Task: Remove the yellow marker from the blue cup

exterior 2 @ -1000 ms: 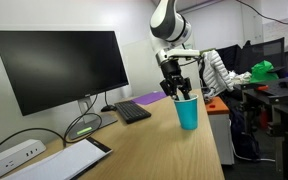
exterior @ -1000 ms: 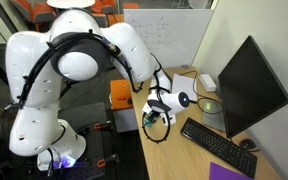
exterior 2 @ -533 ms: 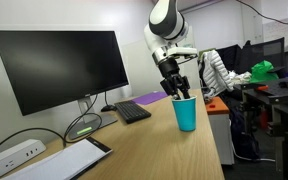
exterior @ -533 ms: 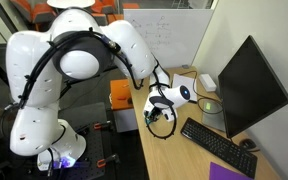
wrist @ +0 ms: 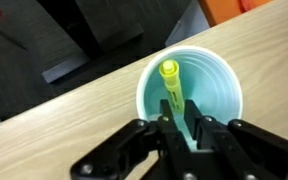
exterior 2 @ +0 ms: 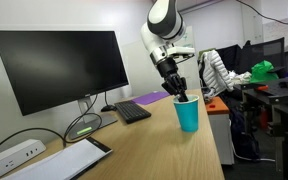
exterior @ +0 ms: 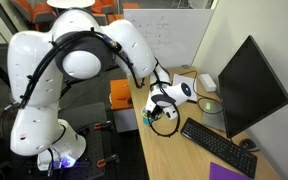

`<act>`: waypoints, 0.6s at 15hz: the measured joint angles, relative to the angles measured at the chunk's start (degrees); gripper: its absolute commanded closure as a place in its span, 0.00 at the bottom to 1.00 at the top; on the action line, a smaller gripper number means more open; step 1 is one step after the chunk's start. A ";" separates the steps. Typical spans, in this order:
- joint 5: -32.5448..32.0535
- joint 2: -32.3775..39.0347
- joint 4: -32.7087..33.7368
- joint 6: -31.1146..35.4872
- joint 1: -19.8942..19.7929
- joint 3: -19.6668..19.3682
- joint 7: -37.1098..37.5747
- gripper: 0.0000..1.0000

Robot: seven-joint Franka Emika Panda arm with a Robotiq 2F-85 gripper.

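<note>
Gripper (wrist: 184,126) points down at a slant into the mouth of the blue cup (wrist: 220,92); in the wrist view its two black fingers (wrist: 165,128) dip inside the rim, one on each side of the yellow marker (wrist: 171,84). The jaws are narrowed to a slim gap around the marker, but can't tell if the pads actually press on it. The marker is inside the cup, leaning against the inner wall, cap end up near the rim, lower end hidden between the fingers. In an exterior view the gripper (exterior 2: 181,90) has its fingertips at the rim of the cup (exterior 2: 188,115), which stands upright on the wooden desk (exterior 2: 149,145) near the edge; a bit of the marker shows there. In an exterior view the gripper (exterior: 162,116) hangs off the white arm (exterior: 74,60) over the desk edge, with the cup partly hidden under the gripper. Also on the desk: black keyboard (exterior 2: 134,110), dark monitor (exterior 2: 59,70), white power strip (exterior 2: 14,155). An orange box (exterior: 121,95) sits just beside the desk, behind the arm.
</note>
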 measured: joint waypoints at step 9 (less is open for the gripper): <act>-7.17 0.90 1.61 -1.41 3.10 0.02 0.08 0.72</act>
